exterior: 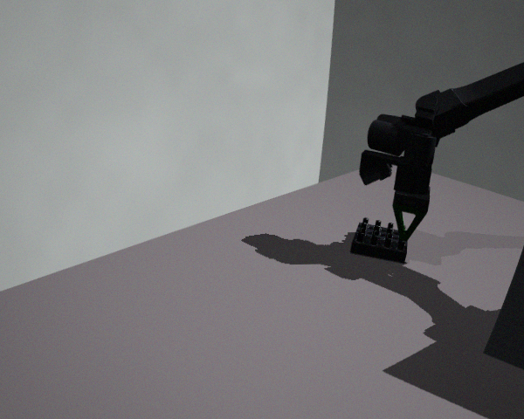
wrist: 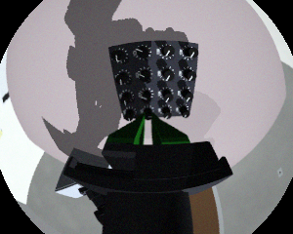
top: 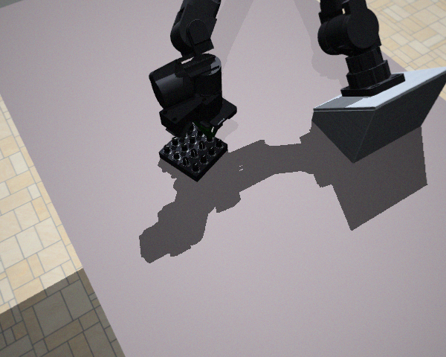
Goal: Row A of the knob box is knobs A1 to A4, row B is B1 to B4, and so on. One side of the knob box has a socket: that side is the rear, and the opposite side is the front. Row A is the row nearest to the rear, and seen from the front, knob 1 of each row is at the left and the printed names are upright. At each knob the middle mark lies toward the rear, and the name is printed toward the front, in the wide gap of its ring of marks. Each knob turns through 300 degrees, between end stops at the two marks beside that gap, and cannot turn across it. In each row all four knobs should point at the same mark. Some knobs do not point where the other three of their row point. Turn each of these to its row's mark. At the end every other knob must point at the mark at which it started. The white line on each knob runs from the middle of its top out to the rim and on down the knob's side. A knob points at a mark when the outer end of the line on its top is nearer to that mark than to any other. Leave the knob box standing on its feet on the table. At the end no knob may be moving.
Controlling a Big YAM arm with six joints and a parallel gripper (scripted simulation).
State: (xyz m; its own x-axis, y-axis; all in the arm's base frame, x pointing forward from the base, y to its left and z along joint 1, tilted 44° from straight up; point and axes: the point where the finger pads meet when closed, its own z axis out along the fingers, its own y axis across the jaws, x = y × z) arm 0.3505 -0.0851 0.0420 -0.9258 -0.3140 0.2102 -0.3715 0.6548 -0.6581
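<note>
The black knob box (top: 193, 153) stands on the table, with several black knobs in a grid. It also shows in the exterior view (exterior: 379, 241) and in the wrist view (wrist: 154, 80). My gripper (top: 207, 131) points straight down over the box's edge nearest the arm. Its green fingers are shut on a knob (wrist: 148, 112) in the row closest to the wrist camera, second from the left in that view. In the exterior view the fingertips (exterior: 404, 235) meet at the box's right end. The printed names and marks are too small to read.
The arm's grey wedge-shaped base (top: 380, 115) stands to the right of the box, and shows at the right edge of the exterior view (exterior: 520, 311). The table's left edge (top: 42, 192) drops to a tiled floor. A wall stands behind the table.
</note>
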